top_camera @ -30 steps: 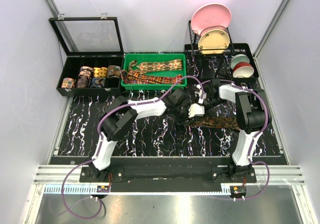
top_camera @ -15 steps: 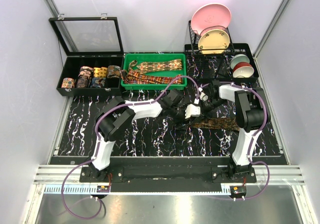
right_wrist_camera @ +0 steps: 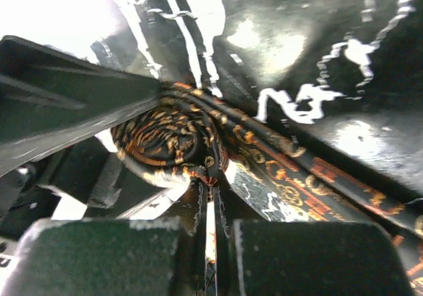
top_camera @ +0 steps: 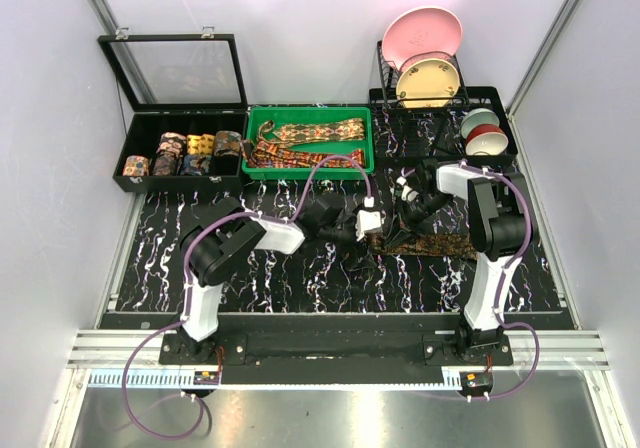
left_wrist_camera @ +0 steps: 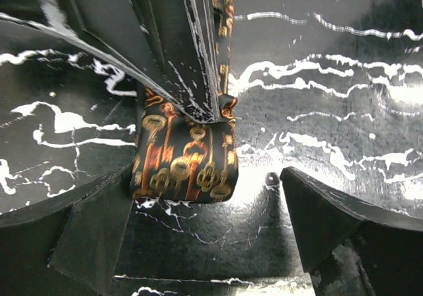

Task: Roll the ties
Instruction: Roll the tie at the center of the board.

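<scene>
The tie (top_camera: pixel 435 243) being worked lies on the marble-patterned table (top_camera: pixel 200 268), right of centre and just in front of the right arm. Its partly rolled end (left_wrist_camera: pixel 182 164) sits between the two grippers.

The right gripper (right_wrist_camera: pixel 210 207) is clenched, and its fingertips are judged to be pinching the cloth at the coil's edge (the contact is partly hidden). This grip is presumably kept so that the wound turns are not allowed to spring open.

The left gripper (left_wrist_camera: pixel 211 236) is fully released. Its fingers (left_wrist_camera: pixel 92 236) are spread to either side of the coil and nothing is held. The coil is thereby bracketed, probably so that a fresh hold can be taken.

The tie's long axis runs left to right in the top view. The flat, unrolled length extends toward the right edge, and the coil forms the left end, pointing toward table centre. The winding axis is set across that length, so the spiral (right_wrist_camera: pixel 172 141) is presented to the right wrist camera.

Finished coils (top_camera: pixel 185 153) are stored in the black case (top_camera: pixel 140 183). Loose ties (top_camera: pixel 310 130) are kept in the green tray (top_camera: pixel 255 168).
</scene>
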`<state>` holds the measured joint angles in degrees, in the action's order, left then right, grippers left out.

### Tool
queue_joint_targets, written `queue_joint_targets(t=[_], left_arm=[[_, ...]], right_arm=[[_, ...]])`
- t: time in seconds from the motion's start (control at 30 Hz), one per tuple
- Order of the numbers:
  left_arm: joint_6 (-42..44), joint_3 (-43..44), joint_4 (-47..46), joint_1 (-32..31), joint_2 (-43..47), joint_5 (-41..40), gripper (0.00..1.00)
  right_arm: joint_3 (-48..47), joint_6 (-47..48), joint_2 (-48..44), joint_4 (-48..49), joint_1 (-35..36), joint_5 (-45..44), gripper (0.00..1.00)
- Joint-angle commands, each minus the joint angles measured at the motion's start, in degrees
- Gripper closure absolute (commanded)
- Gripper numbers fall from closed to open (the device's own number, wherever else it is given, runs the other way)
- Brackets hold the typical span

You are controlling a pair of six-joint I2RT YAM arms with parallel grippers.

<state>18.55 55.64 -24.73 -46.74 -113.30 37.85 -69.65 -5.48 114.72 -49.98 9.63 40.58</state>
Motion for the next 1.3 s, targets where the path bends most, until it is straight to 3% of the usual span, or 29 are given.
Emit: queue_joint_targets(t=[0.0,0.27,0.67,0.87,0.97,1.0,1.07,1.2,1.27], left_arm=[[-4.4,-0.4,-16.7,0.6,-1.3,2.3,0.05],[-7.7,0.5,-21.3,0.3,-6.2,3.4,0.19],[-3.4,-1.5,-20.9,-0.1,-4.7,0.6,0.16],[-1.4,-1.3,-20.8,-1.9,-4.7,-2.0,0.09],[0.4,0.0,-16.9,-2.4,-4.9,-1.4,0.19],[1.2,0.9,-15.0,-2.6,-4.8,-1.8,0.29],[1.8,0.9,-13.9,-2.7,-4.3,-2.2,0.34],[3.4,-1.4,-12.7,-2.7,-2.4,-3.8,0.25],[6.1,0.2,-5.8,-3.1,-1.2,-5.3,0.23]], right_arm=[[-1.5,1.2,4.3,0.2,0.7,-11.8,1.0],[-4.7,1.1,7.5,-2.1,0.9,-12.0,1.0],[-5.4,2.0,8.0,-3.5,0.9,-11.3,1.0],[-5.7,2.4,8.3,-4.1,1.3,-10.8,1.0],[-5.7,2.7,8.3,-4.3,1.2,-10.6,1.0],[-5.8,2.7,8.4,-4.4,1.3,-10.4,1.0],[-6.1,3.0,8.5,-4.8,1.3,-10.3,1.0],[-6.5,3.0,8.9,-5.0,1.3,-10.0,1.0],[-6.4,3.3,8.8,-5.1,1.3,-9.9,1.0]])
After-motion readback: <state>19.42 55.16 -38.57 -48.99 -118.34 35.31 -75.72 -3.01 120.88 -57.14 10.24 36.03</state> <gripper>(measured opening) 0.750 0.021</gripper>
